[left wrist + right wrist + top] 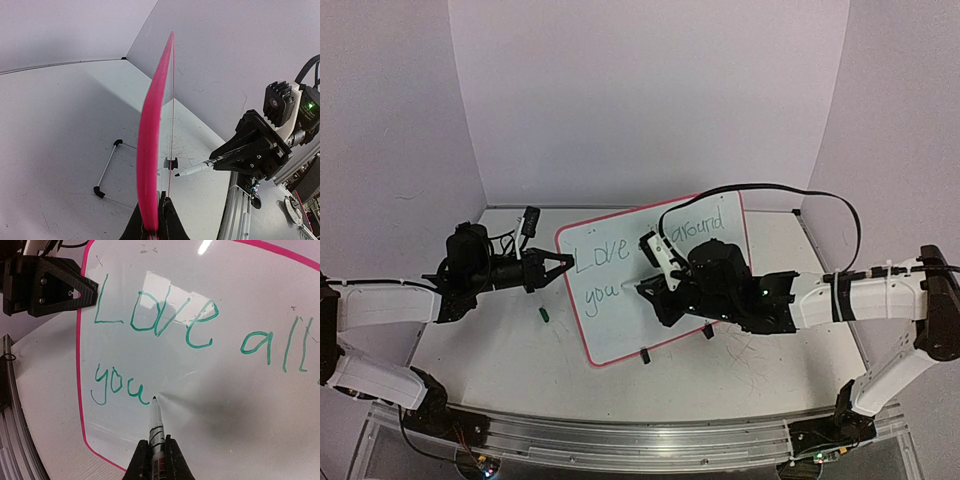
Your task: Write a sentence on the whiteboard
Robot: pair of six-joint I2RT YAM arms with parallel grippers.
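The whiteboard [620, 325] with its red-pink rim stands at the table's middle; it shows edge-on in the left wrist view [149, 150] and fills the right wrist view [225, 405]. The green sentence [602, 255] reads "Love all" and "you" in the right wrist view [131, 390], and "around" in the top view. My left gripper [565, 266] is shut on the board's left rim [159, 220]. My right gripper [645, 290] is shut on a marker [156, 422]. The marker's tip sits at the board just right of "you".
A green marker cap [545, 314] lies on the table left of the board. Two black clips [645, 356] stick out from the board's near edge. A wire bracket [107, 170] lies behind the board. Grey scribbles [760, 360] mark the tabletop. A metal rail [620, 435] runs along the front.
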